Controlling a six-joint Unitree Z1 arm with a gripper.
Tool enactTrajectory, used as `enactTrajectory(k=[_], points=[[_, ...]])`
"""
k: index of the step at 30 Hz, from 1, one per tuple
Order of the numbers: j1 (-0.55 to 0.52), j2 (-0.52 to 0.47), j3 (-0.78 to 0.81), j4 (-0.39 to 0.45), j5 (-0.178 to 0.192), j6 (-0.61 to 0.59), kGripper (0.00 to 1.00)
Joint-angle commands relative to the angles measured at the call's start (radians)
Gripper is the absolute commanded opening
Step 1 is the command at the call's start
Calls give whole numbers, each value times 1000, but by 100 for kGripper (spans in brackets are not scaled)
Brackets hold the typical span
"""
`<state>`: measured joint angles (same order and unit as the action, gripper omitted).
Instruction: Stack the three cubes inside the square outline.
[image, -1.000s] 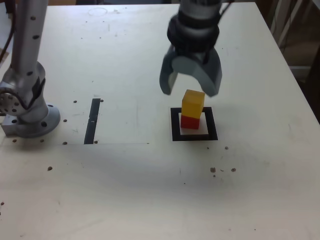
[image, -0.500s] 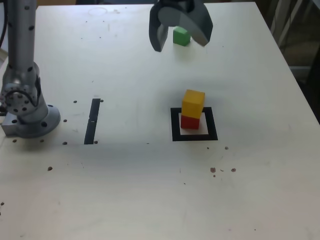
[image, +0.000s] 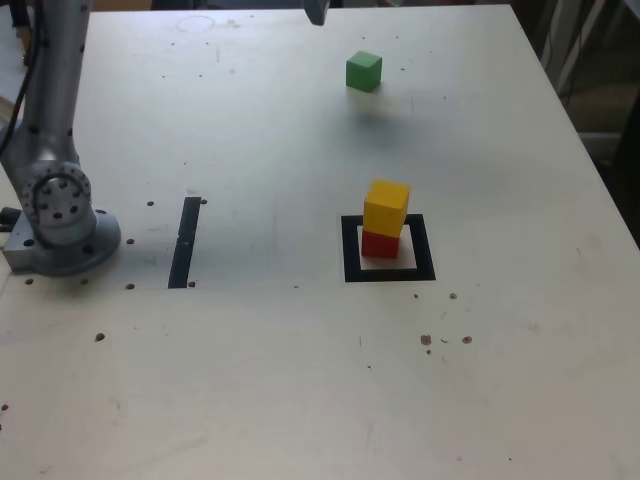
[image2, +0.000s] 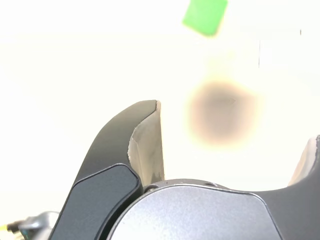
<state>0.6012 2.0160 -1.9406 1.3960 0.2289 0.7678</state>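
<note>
The gripper has left the yellow cube atop the red cube inside the outline; jaws wide and empty, it has swung toward the green cube, the last one.

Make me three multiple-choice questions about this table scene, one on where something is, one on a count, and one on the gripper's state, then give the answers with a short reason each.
1. Where is the green cube?
A. On top of the yellow cube
B. Alone on the table, far from the square outline
C. Inside the square outline

2. How many cubes stand in the square outline?
A. One
B. Two
C. Three

3. What state is the gripper in?
A. Open and empty
B. Shut on the green cube
C. Shut on the red cube

Answers:
1. B, it sits by itself near the table's far edge.
2. B, the yellow cube rests on the red cube.
3. A, the wrist view shows the jaws wide apart with nothing between.
</note>
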Motion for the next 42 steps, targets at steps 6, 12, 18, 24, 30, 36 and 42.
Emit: enactTrajectory(k=[6,12,18,24,30,36,42], points=[[65,152,-161,32,43,241,99],[87,240,-225,28,64,431,99],[107,311,-256,20,63,472,99],[115,358,-255,0,53,473,98],[115,389,-237,-14,42,472,93],[115,400,-214,-31,22,472,85],[114,408,-213,-41,13,475,69]])
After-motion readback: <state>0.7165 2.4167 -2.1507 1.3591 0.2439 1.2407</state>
